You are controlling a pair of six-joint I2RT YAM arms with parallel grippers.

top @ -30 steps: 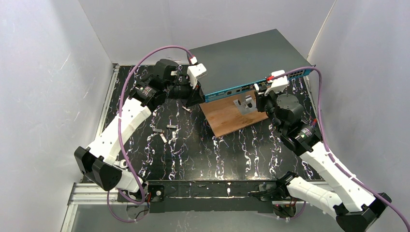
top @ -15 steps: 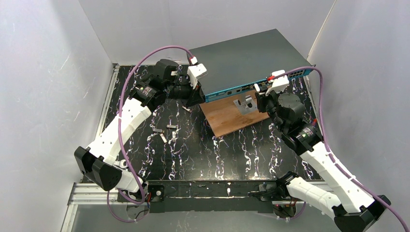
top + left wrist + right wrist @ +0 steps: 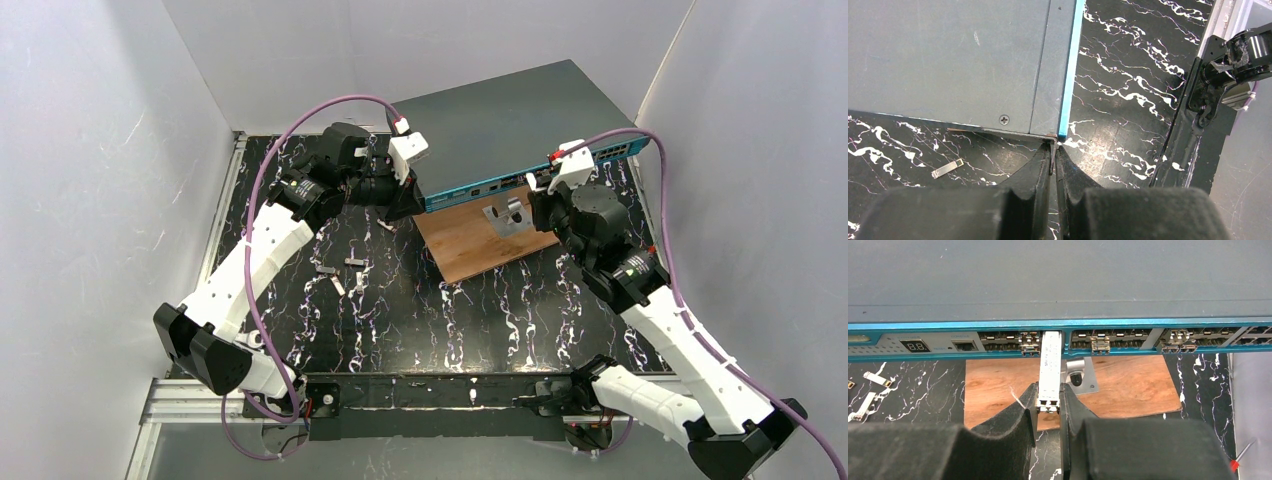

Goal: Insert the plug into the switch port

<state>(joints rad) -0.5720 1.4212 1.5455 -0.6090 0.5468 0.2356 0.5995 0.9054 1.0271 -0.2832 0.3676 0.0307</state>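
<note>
White walls enclose a black marbled worktop (image 3: 480,300); the switch (image 3: 500,120) lies at its far edge, toward the far right corner.
A wooden board (image 3: 470,245) sits just in front of the teal strip (image 3: 948,325). The right end effector (image 3: 1049,390) grasps the SFP plug (image 3: 1051,355), whose far end meets that strip among its sockets (image 3: 998,337). The left end effector (image 3: 1054,152) is clenched on the thin metal edge at the switch's left front corner.

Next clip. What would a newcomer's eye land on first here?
The right gripper clamps a slim silver plug, its tip at a socket in the teal front of the switch. The left gripper sits shut on the switch's corner. A brown wooden board lies just before the front strip.
</note>
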